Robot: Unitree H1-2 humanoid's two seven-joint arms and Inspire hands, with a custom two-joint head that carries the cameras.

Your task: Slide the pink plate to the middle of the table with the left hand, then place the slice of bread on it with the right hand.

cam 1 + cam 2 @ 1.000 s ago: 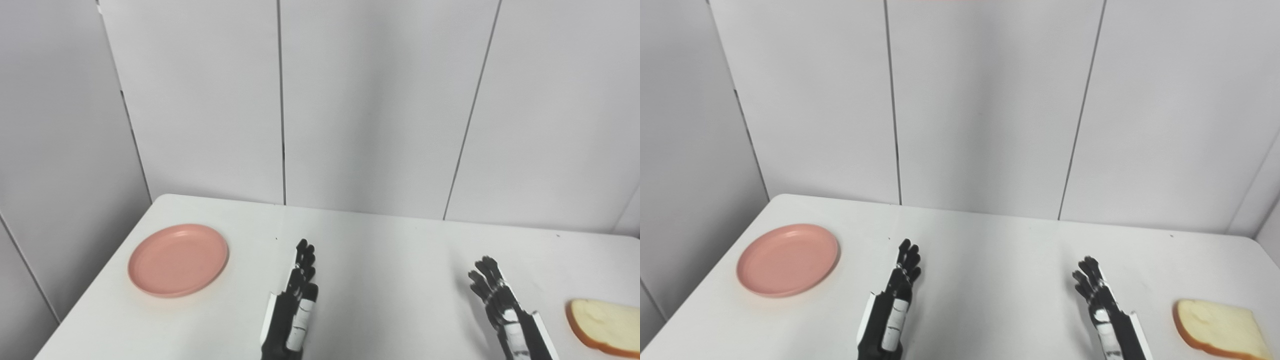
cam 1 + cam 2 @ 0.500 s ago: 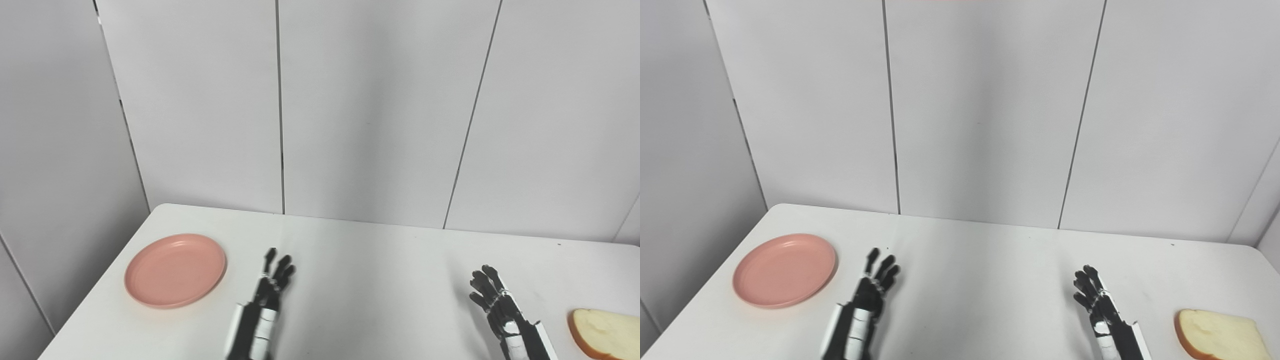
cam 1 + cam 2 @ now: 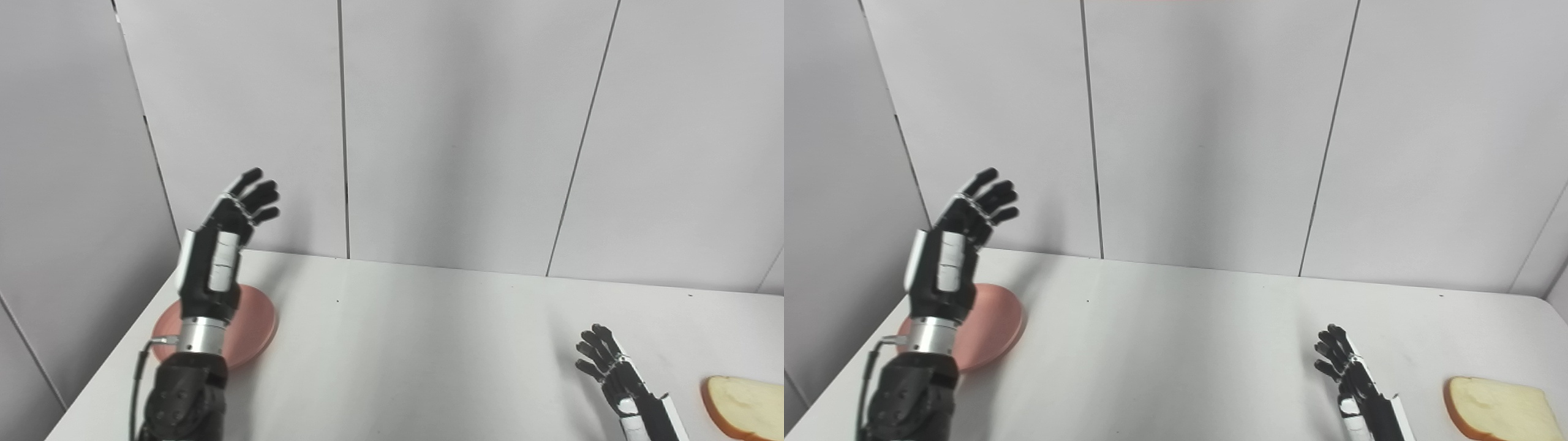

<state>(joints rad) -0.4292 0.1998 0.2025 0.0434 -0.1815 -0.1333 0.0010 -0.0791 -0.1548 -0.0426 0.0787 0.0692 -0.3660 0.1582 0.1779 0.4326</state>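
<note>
The pink plate (image 3: 254, 327) lies flat at the table's left side, partly hidden behind my left forearm. My left hand (image 3: 228, 236) is raised high above the plate, fingers spread and open, holding nothing. The slice of bread (image 3: 744, 413) lies at the right front of the table, cut off by the picture's edge in the left eye view. My right hand (image 3: 612, 376) rests low over the table just left of the bread, apart from it, open with fingers slightly curled.
The white table (image 3: 429, 343) has its left edge close to the plate and its far edge against a grey panelled wall (image 3: 459, 135). Bare tabletop stretches between the plate and the bread.
My left arm has swung from the table's middle front up and to the left, and now stands raised over the plate. The right hand has barely moved. The camera tilted up slightly.
</note>
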